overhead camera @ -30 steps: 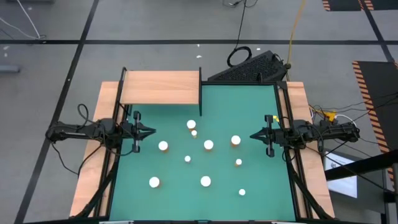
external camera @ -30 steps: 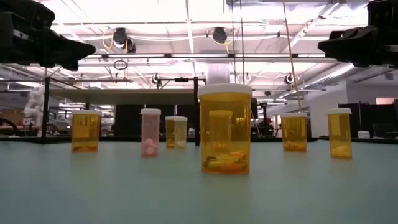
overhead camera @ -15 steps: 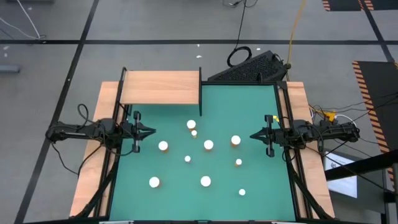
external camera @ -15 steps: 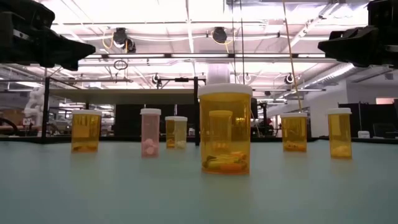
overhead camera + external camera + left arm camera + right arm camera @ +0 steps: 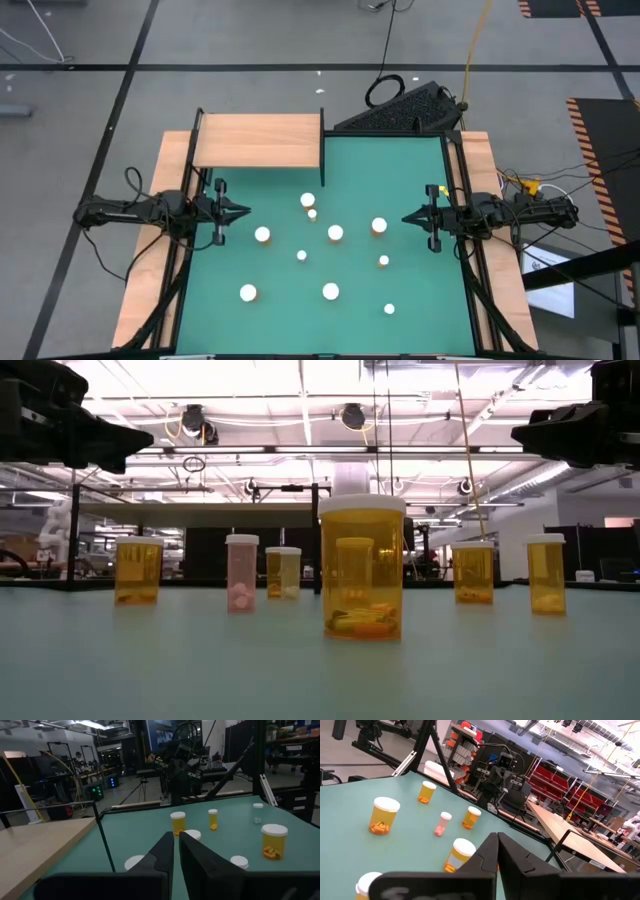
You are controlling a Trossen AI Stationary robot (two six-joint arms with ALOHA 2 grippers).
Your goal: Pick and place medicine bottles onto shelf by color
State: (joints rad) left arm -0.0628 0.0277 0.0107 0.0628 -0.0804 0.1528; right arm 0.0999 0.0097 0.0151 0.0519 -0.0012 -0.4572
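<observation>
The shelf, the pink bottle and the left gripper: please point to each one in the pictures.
shelf point(image 5: 258, 140): high view, on the bare wooden board.
pink bottle point(image 5: 241, 578): low view, on its body below the white cap.
left gripper point(image 5: 244, 211): high view, at its closed fingertips.

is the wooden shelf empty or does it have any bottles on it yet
Empty: the shelf shows bare wood in the high view, and all the bottles stand on the green mat.

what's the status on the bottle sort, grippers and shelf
Left gripper shut, empty, at mat's left edge. Right gripper shut, empty, at right edge. Medicine bottles all upright on green mat; shelf bare. Nothing blocking.
</observation>
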